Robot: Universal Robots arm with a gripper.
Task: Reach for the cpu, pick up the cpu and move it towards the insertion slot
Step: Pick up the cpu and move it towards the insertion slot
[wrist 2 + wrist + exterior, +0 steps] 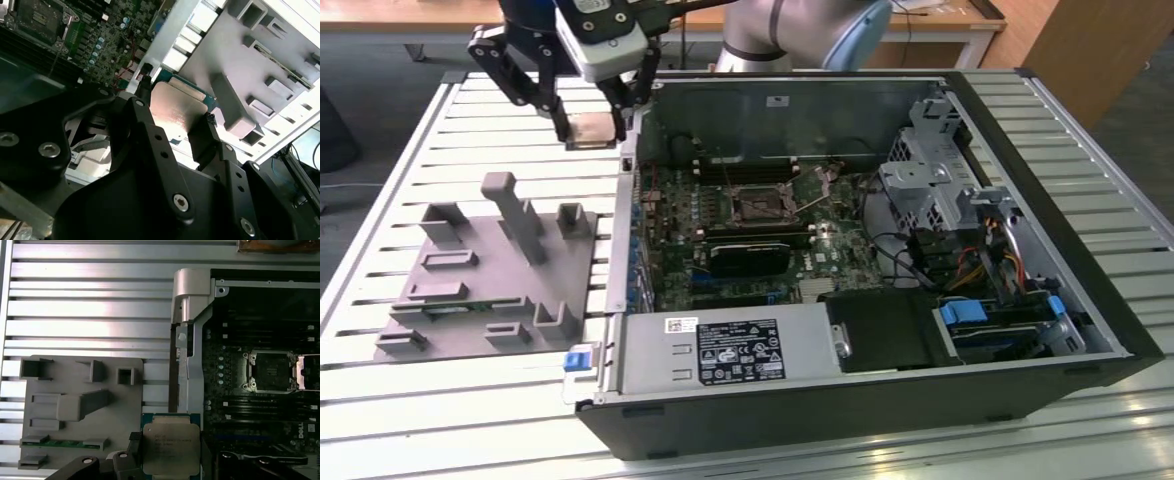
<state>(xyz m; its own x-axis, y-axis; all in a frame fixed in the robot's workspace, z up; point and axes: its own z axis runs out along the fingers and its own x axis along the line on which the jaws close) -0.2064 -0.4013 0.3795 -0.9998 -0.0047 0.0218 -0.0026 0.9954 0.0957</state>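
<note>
My gripper (591, 128) is shut on the cpu (592, 131), a flat square chip with a silver top, held in the air over the slatted table just off the open computer case's back corner, on the exterior view's left. Both wrist views show the cpu (177, 111) (170, 446) clamped by its edges between the black fingers (141, 107) of the gripper (175, 120) (170, 460). The insertion slot (758, 204) (270, 371) (35, 15) is a square black socket with a silver frame on the motherboard inside the case, standing open and apart from the chip.
A grey plastic fixture (480, 270) (75, 405) (240, 75) with upright blocks lies on the table at the exterior view's left. The case wall (187, 315) stands between the chip and the motherboard. A black card (747, 258), cables and drive bays fill the case.
</note>
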